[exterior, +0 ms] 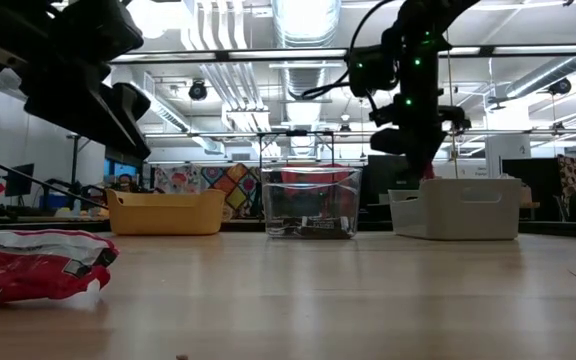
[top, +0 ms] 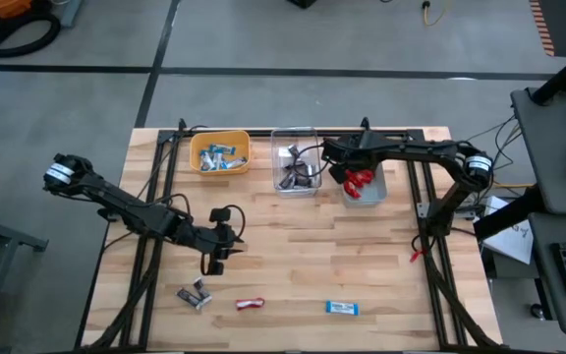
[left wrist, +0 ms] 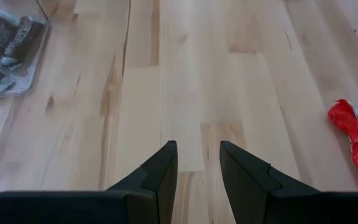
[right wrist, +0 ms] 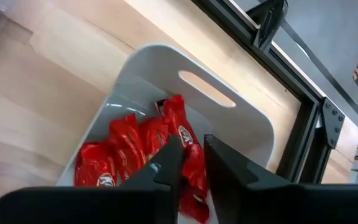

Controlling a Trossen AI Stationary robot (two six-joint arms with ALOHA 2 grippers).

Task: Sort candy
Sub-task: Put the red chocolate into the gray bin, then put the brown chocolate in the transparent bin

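Four loose candies lie flat on the table near its near edge: two dark brown ones [top: 195, 293], a red one [top: 251, 303] and a blue-and-white one [top: 341, 308]. My left gripper [top: 217, 258] hovers open over bare wood, just far of the brown and red ones. In the left wrist view its fingers [left wrist: 197, 163] stand apart, with the red candy [left wrist: 355, 142] and the brown candies [left wrist: 8, 46] off to either side. My right gripper [right wrist: 193, 163] is starting to open over the grey bin [top: 373, 194], just above the red candies [right wrist: 126, 152] piled in it.
A yellow bin [top: 220, 169] with blue-and-white candies, a clear bin [top: 296, 187] with brown ones and the grey bin stand in a row along the far edge. Black frame rails [top: 155, 197] run along the table's sides. Bare wood spreads across the middle [top: 312, 241].
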